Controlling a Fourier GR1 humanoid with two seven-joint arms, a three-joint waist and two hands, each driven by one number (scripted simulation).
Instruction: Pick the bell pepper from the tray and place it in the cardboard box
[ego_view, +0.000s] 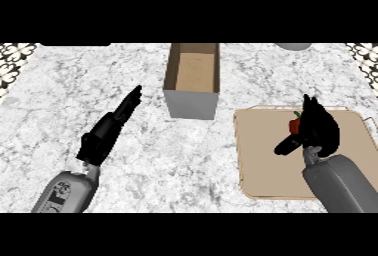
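Right forearm comes in nearest the viewer, at the counter's near right edge, and ends in the right hand (314, 131) sitting over the tray (258, 175). That hand is bent down beside the bell pepper (294, 125), fingers and thumb still open, so I wouldn't call it a grasp yet, though the hand covers most of the pepper and only a sliver of red with a bit of green stem peeks out on the hand's left side. Can't tell if it's off the tray yet or resting on it.

Pepper is in the far half of the tray, near its middle. Too little of it shows to say which way its long axis runs.

What matters for the next move: the cardboard box (192, 75) lies to the left and further back from the pepper, open top, its long side running away from the robot. So the carry goes left and away, across the tray's far left corner, and the right hand is clearly the nearer one.

Left hand (122, 112) is over the bare counter (184, 160) left of the box, fingers straight, holding nothing.
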